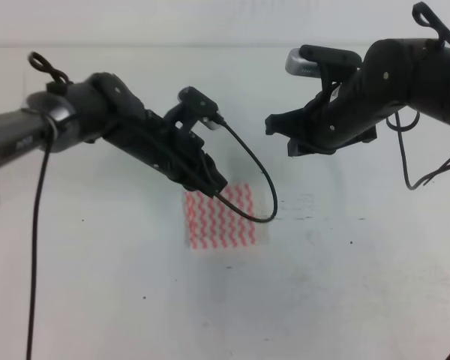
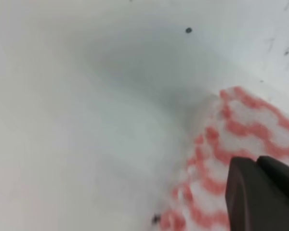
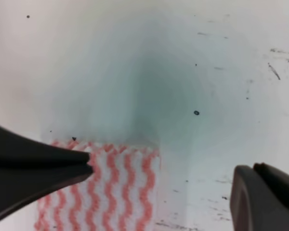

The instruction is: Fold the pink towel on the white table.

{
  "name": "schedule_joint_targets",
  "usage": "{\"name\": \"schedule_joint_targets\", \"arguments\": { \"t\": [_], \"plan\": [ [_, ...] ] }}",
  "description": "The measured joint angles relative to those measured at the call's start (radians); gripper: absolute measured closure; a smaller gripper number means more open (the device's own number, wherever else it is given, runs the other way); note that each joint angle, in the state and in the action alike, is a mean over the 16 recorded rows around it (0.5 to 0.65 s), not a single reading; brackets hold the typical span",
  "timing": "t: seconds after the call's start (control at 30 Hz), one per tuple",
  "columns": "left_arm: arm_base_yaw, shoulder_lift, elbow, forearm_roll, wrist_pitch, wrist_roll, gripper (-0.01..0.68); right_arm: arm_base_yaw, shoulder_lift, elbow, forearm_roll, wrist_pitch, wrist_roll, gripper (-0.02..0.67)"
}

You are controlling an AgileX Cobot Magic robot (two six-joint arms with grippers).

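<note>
Pink towel (image 1: 220, 217) unlabelled on white table (image 1: 345, 292); left claw (image 1: 214, 184) state unclear, right claw (image 1: 285, 135) spread wide.

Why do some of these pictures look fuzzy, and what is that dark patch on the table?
Left wrist view: the pink towel is soft and blurred, as the left arm is moving. Right wrist view: sharper stripes, with a grey shadow on the white table. High view: even light, faint shadow beside the towel.

We see a pale, plain wall (image 1: 172, 22) running behind everything, evenly lit by soft, diffuse light, with no hard shadows.
</note>
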Motion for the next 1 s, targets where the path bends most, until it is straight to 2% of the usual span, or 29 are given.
{"name": "schedule_joint_targets", "arguments": {
  "t": [0.57, 0.8, 1.0],
  "plan": [
    [-0.048, 0.083, -0.021, -0.022, -0.038, 0.036, 0.677, -0.012, 0.001, 0.000, 0.002, -0.001, 0.000, 0.667],
    [-0.049, 0.090, -0.076, -0.032, 0.023, 0.032, 0.677, -0.012, 0.000, 0.000, 0.001, -0.005, 0.000, 0.667],
    [-0.049, 0.090, -0.128, 0.003, 0.136, -0.001, 0.678, -0.012, -0.001, 0.000, 0.000, -0.007, 0.000, 0.667]
  ]
}}
